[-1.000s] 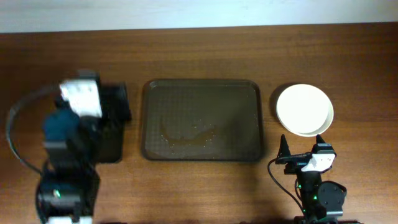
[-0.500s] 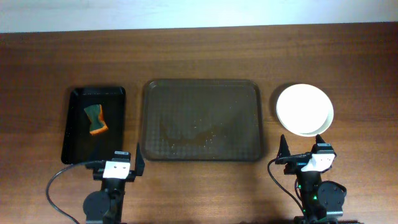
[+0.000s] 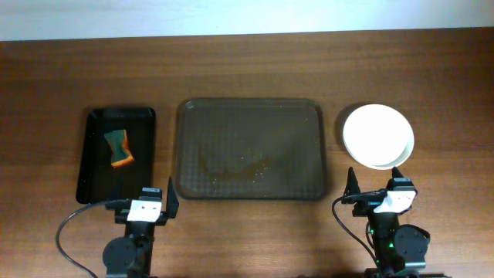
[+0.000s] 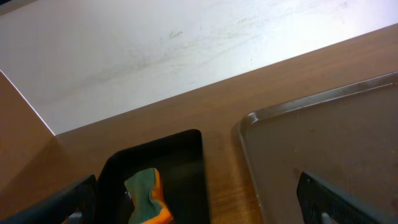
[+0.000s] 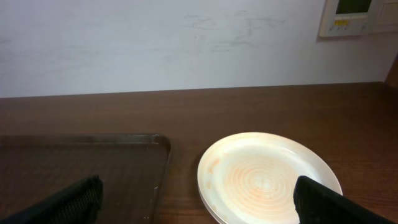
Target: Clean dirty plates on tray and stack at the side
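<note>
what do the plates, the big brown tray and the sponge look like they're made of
Plates: likely glazed ceramic, maybe melamine; pale smooth face with faint rings.
Tray: probably moulded plastic; dark brown, gridded matte floor, smooth rim.
Sponge: soft foam, orange under a green scouring layer.

The left end effector (image 3: 158, 199), a second ago stretched out over the small black tray (image 3: 86, 166) at 9 o'clock, has drawn back to 7 o'clock at the near edge of the worktop (image 3: 255, 69). That tray and the orange-green sponge (image 3: 117, 148) in it now lie uncovered.
</note>
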